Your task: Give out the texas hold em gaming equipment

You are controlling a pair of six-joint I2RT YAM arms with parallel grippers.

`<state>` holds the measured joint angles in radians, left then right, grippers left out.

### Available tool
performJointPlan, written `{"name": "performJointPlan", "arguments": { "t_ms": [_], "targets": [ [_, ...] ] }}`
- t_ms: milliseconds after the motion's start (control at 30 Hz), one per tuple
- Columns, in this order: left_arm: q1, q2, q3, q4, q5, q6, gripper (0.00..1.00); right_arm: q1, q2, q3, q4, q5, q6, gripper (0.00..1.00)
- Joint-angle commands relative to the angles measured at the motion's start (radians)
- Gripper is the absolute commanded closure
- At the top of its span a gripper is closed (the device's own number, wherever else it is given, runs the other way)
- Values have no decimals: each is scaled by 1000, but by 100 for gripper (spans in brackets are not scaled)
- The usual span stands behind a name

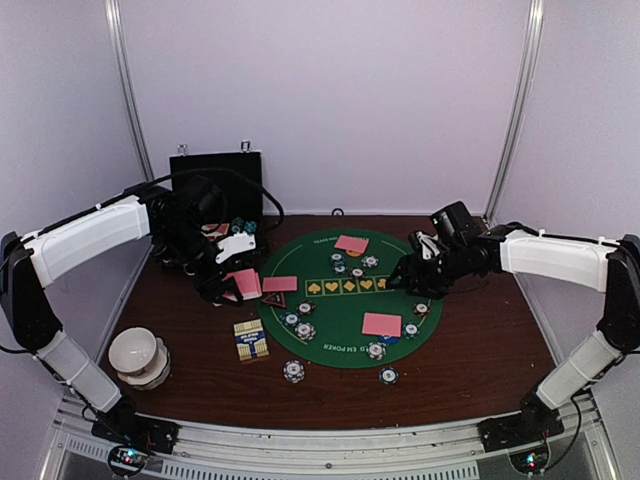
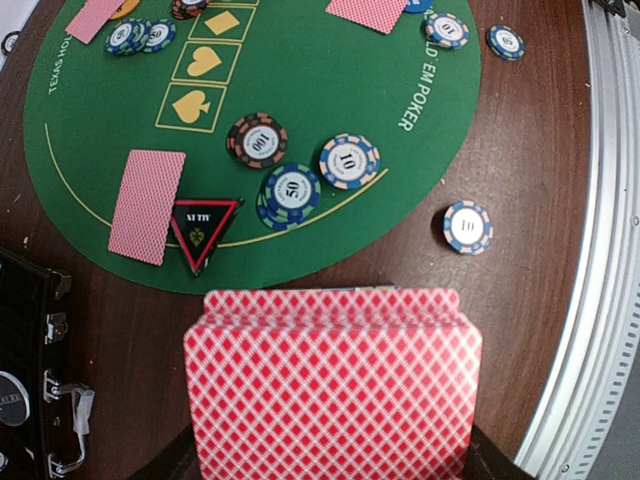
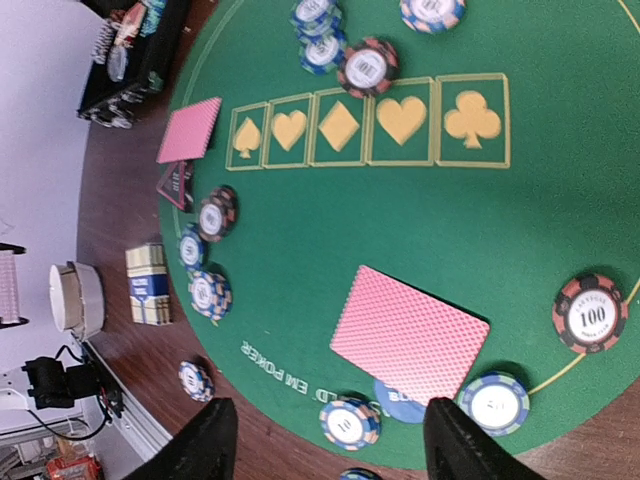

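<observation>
- Green felt mat (image 1: pixel 345 312), round, lies in the middle of the brown table (image 1: pixel 480 370). A row of yellow suit boxes (image 3: pixel 370 125) runs across its centre.
- The left gripper (image 1: pixel 232 287) hangs over the table just off the mat's left edge. It is clamped tight on a deck of pink-backed cards (image 2: pixel 335 385), which fills the near part of the left wrist view.
- The right gripper (image 3: pixel 330 445) hovers above the right part of the mat. Its fingers (image 3: pixel 205 440) are spread well apart and nothing is between them.
- Three single cards lie face down on the mat:
  - The far card (image 1: pixel 352 243) rests on an orange disc (image 1: pixel 357 253).
  - The left card (image 1: pixel 280 284) sits at the left edge.
  - The near-right card (image 1: pixel 381 324) overlaps a blue disc (image 3: pixel 400 400).
- The red triangle marker (image 2: pixel 204 230) lies on the mat just beside the left card, on its near side.
- Close to the marker sit a dark chip marked 100 (image 2: pixel 258 140), a blue-green stack marked 50 (image 2: pixel 292 190) and a chip marked 10 (image 2: pixel 349 161).
- More chips ring the mat's right and far parts.
- Two chips lie on bare wood just off the mat's near edge, side by side.
- A black case (image 1: pixel 215 190) stands at the far left behind the left arm.
- A blue-and-yellow card box (image 1: pixel 251 340) lies on the table beside the mat's near-left edge.
- A white bowl (image 1: pixel 137 355) sits at the near left.
</observation>
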<state>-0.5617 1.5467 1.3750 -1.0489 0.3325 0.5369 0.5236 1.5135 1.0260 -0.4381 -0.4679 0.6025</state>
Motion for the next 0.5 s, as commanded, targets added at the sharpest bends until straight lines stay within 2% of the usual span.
{"name": "performJointPlan", "arguments": {
  "t_ms": [0, 267, 467],
  "targets": [
    [2, -9, 33, 10, 20, 13, 100, 63, -28, 89, 3, 19, 11, 28],
    [2, -6, 34, 10, 20, 8, 100, 237, 134, 220, 296, -135, 211, 18],
    [2, 5, 42, 10, 30, -5, 100, 337, 302, 317, 517, -223, 347, 15]
  ]
}}
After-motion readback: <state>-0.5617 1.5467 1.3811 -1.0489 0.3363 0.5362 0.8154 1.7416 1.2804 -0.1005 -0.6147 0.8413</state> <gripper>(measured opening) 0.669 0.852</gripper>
